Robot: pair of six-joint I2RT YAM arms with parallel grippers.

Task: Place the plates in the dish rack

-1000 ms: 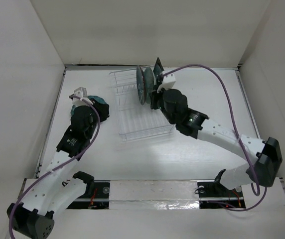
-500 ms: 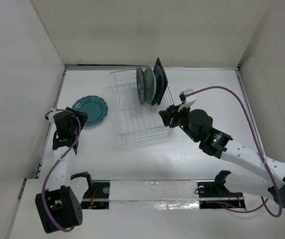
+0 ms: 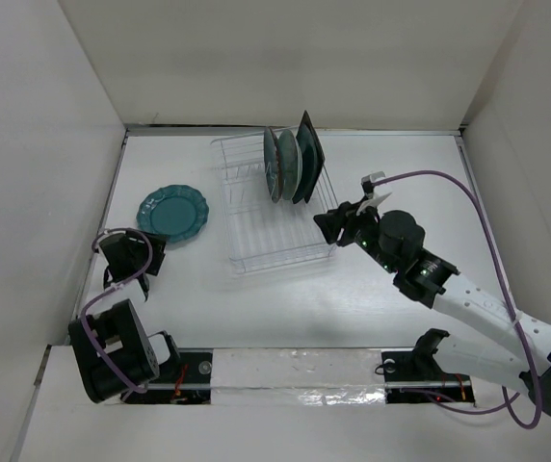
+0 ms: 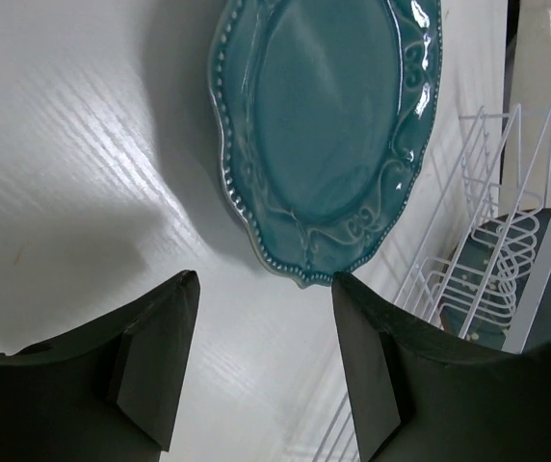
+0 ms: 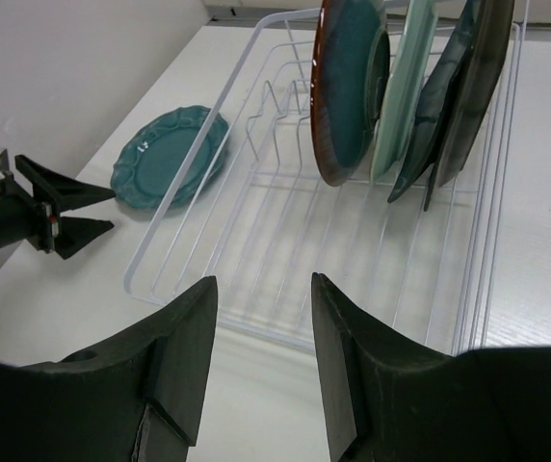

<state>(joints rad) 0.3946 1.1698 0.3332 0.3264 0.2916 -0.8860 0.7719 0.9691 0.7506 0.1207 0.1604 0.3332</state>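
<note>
One clear dish rack (image 3: 266,236) and five plates (image 3: 283,168): four stand on edge, side by side, at the rack's far end near the back edge of the surface (image 3: 208,298), and the scalloped teal plate (image 3: 171,212) lies flat between the rack and the left edge. The left arm sits folded by the left edge, with the left gripper (image 4: 261,375) spread wide, empty, and aimed at the scalloped plate's near rim without touching it. The right gripper (image 5: 261,371) hovers partly open and empty beside the rack's near right corner, with open surface to the right and along the near edge.
</note>
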